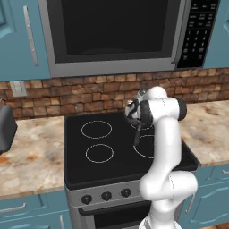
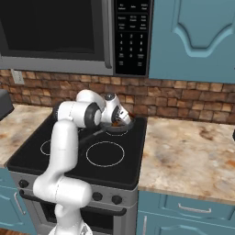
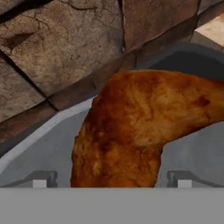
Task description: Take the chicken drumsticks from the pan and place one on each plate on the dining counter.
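The arm reached low over the back of the stove (image 2: 69,160), its gripper (image 3: 111,179) pushed down into the pan (image 2: 120,126) by the brick wall (image 2: 183,98), presumably because the meat lay there. The jaws stood wide apart, one tip on each side of a chicken drumstick (image 3: 131,131), clamped on nothing yet. Straddling it that way looked like lining up for a pinch across its thick end. The drumstick rested on the pan's grey floor, near the rim.
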